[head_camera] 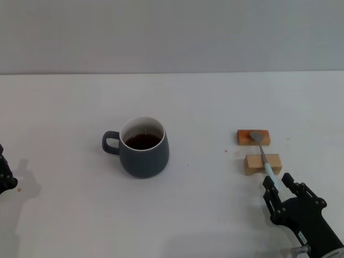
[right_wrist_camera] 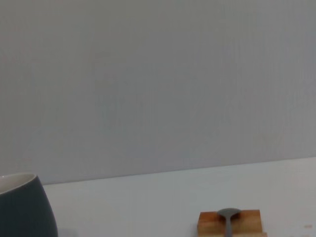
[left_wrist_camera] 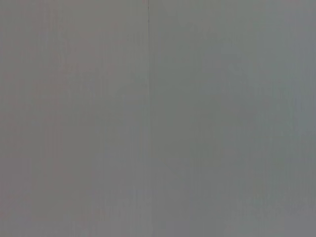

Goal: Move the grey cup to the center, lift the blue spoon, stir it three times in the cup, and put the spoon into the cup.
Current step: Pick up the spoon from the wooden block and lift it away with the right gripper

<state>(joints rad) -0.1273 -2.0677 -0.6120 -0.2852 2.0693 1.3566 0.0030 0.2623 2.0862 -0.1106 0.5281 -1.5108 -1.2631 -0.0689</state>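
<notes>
Slate-grey and rounded, the grey cup (head_camera: 143, 148) stands on the white table (head_camera: 64, 107) a little left of the middle, its loop handle pointing toward the robot's left and dark brown liquid showing inside the white interior. Whether it counts as centred is a judgement; it looks close to the middle, so that first step may be done.

Lifting, stirring and dropping the spoon in all appear to remain. The blue spoon (head_camera: 264, 156) lies across two small wooden blocks (head_camera: 258, 151), well apart from the cup on the right side, with its grey metal bowl on the far block and its pale blue handle reaching toward the robot. The right hand (head_camera: 278, 185) is at the handle's near end, its black fingers spread apart on either side of the tip, not clenched. The left hand (head_camera: 4, 174) sits parked at the table's left edge; its state I cannot tell.
</notes>
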